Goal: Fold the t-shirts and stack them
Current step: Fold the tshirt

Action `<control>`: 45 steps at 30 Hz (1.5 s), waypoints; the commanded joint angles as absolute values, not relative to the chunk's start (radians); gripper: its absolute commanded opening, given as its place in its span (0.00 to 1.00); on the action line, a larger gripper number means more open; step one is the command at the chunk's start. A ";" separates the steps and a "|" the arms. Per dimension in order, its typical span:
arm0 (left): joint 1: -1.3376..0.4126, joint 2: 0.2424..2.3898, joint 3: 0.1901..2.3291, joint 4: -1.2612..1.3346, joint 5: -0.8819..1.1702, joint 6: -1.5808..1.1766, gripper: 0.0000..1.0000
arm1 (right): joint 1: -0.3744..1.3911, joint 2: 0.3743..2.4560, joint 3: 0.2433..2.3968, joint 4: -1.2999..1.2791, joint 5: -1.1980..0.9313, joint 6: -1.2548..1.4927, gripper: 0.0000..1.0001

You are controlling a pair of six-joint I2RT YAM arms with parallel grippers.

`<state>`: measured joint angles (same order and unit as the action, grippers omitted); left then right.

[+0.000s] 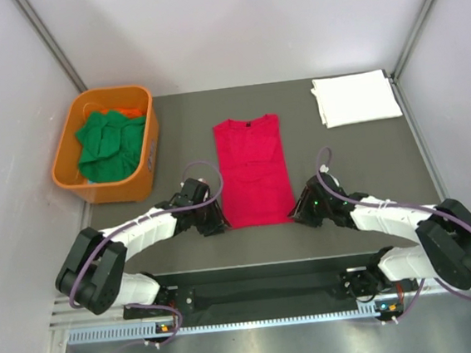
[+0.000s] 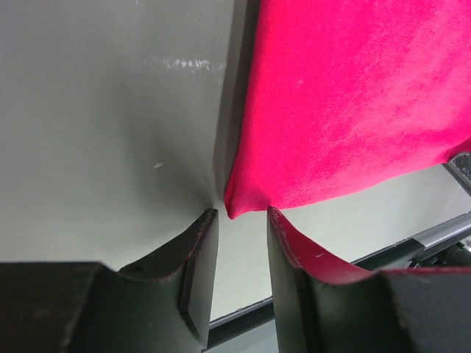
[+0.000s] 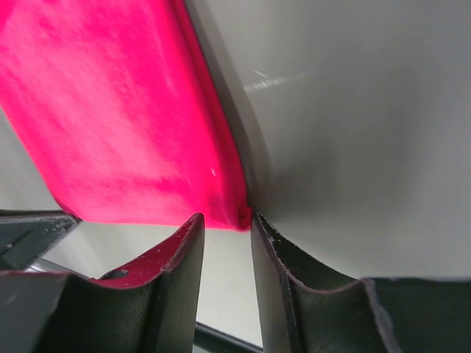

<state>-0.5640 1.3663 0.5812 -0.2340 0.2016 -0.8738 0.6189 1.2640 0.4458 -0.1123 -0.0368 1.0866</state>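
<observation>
Left end effector (image 2: 241,213), right end effector (image 3: 225,218) — two, agape — flank one red t-shirt (image 1: 253,170).

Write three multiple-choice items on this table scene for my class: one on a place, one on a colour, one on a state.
1. Where on the table is the white t-shirt? A. far right corner B. near left corner C. centre
2. What colour is the cloth in the orange tub? A. blue B. green C. white
3. How do the left end effector and right end effector stand at the red t-shirt? A. shut, lifting it B. far from it C. open, at its near corners
Key: A, it lies folded at the far right; B, green t-shirts fill the tub; C, both wrist views show fingers apart with a shirt corner at their tips.
</observation>
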 commanded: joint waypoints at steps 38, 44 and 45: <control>-0.572 1.413 0.581 -0.238 0.155 -0.854 0.00 | 0.667 1.350 0.365 -0.328 0.083 1.088 0.37; -0.572 1.399 0.592 -0.256 0.152 -0.842 0.00 | 0.669 1.342 0.365 -0.336 0.087 1.108 0.35; -0.572 1.397 0.594 -0.258 0.152 -0.842 0.00 | 0.669 1.344 0.368 -0.340 0.087 1.108 0.35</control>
